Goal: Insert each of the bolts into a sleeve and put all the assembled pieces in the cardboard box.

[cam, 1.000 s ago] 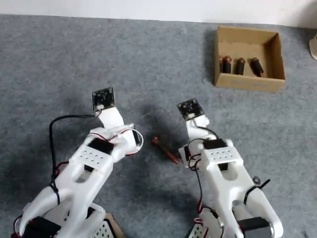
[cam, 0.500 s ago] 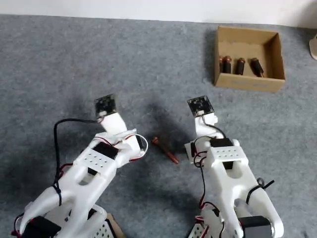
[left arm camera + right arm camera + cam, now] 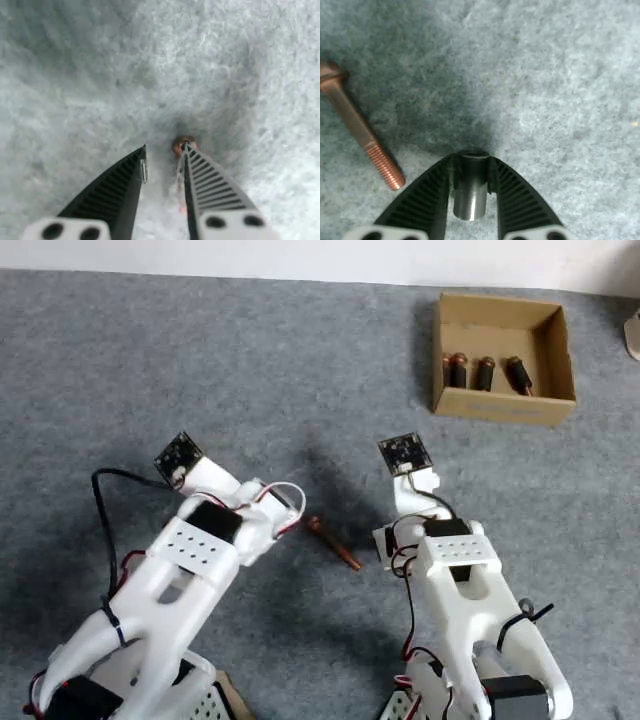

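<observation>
Fingers (image 3: 120,190) of the left gripper (image 3: 165,150) are held apart just above the grey carpet (image 3: 150,350), and nothing is clasped between them. The bolt (image 3: 183,145) is found lying on the carpet right at one fingertip. From the left wrist only its copper head is plainly made out, the shank being largely covered by that finger. A dark sleeve (image 3: 470,192) is gripped between the pads of the right gripper (image 3: 470,161), set lengthwise along the fingers, its far end visible at the fingertips. From above, the bolt is seen between the two arms, head toward the left one. Four assembled pieces (image 3: 484,372) are laid side by side in the cardboard box (image 3: 500,408), well apart from the arms; their joints are too small to be judged.
</observation>
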`<state>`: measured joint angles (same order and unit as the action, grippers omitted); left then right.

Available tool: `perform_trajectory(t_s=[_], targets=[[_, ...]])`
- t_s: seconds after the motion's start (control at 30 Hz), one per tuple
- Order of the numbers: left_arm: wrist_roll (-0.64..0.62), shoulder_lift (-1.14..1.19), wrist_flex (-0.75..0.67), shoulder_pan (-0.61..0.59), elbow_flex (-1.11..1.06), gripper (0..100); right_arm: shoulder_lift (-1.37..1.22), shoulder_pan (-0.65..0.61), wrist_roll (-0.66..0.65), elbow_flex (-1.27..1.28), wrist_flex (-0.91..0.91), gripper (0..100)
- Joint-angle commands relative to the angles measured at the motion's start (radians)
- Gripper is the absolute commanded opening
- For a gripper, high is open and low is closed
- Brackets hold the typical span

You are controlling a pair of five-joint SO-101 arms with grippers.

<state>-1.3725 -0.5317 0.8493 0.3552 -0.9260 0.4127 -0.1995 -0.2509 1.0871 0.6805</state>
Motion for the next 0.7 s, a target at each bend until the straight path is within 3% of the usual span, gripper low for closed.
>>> perform_trajectory(t_s=[0.0,0.23,0.67], targets=[[-0.063,0.001,0.006,0.053,0.051,13,0.001,0.025,-0.025,0.018,-0.019,0.5],[-0.075,0.134,0.008,0.073,0.107,13,0.001,0.025,-0.025,0.042,-0.064,0.5],[-0.161,0.538,0.014,0.079,0.429,13,0.001,0.024,-0.026,0.042,-0.067,0.5]])
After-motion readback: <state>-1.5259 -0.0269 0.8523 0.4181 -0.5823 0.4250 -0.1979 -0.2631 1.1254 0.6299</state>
